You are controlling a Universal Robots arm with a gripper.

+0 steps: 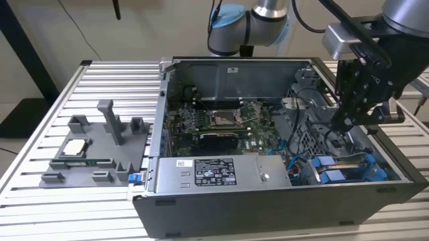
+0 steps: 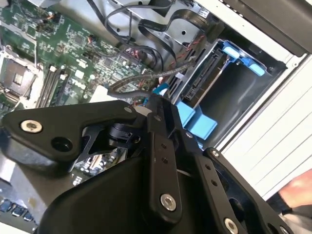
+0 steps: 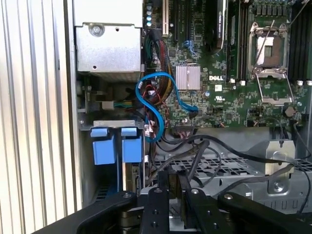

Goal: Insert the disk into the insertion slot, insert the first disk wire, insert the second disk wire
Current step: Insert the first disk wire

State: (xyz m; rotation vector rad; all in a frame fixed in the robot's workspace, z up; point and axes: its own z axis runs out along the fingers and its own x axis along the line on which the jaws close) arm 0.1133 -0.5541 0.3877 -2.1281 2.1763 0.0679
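I hover inside the case; my fingers [image 1: 338, 125] most likely pinch something. The disk [image 1: 330, 173] sits in the insertion slot [image 1: 379, 171], just below and apart from them.

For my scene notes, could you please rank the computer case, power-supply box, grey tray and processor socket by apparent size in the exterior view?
Largest to smallest:
computer case
grey tray
power-supply box
processor socket
The tray and box look fairly close.
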